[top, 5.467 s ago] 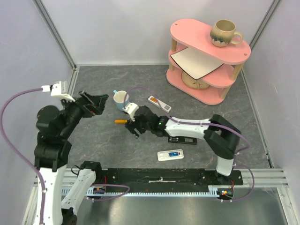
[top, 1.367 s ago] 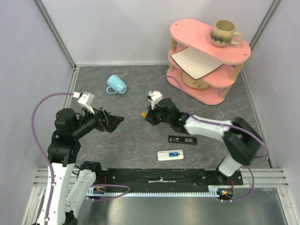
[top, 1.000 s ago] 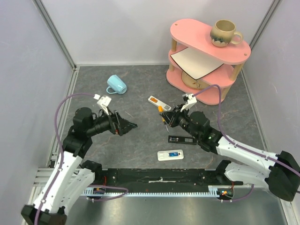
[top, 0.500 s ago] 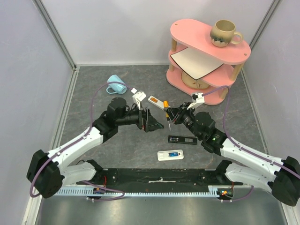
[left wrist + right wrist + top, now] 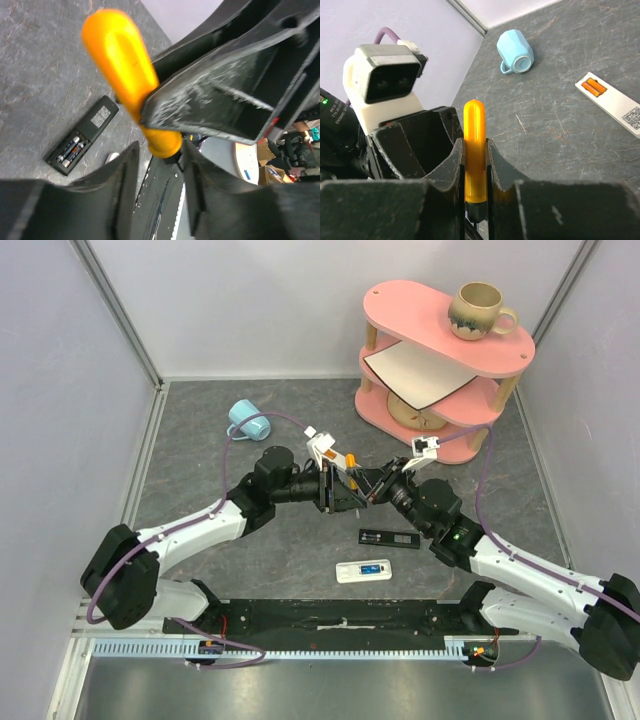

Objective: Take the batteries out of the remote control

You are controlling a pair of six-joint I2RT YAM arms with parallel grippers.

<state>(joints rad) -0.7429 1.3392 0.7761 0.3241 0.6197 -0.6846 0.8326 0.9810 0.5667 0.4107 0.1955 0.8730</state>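
My right gripper (image 5: 368,480) (image 5: 475,150) is shut on an orange-handled screwdriver (image 5: 351,462) (image 5: 474,125), held above the table's middle. The left gripper (image 5: 343,490) (image 5: 160,150) meets it there. Its jaws closely flank the handle's shaft end, with a thin gap on one side. A black remote (image 5: 390,538) (image 5: 82,137) lies open below, with batteries (image 5: 72,149) in its bay. A white remote (image 5: 363,570) nearer the front shows a blue battery (image 5: 372,568). Another white remote (image 5: 615,102) holds orange batteries (image 5: 594,87).
A light blue mug (image 5: 245,420) (image 5: 516,52) lies on its side at the back left. The pink tiered shelf (image 5: 440,370) stands at the back right with a brown mug (image 5: 478,310) on top. Grey walls enclose the table.
The left arm has swung in from the left to the centre, and its jaws have narrowed around the screwdriver handle. The right arm has held the screwdriver nearly still for the last half second.
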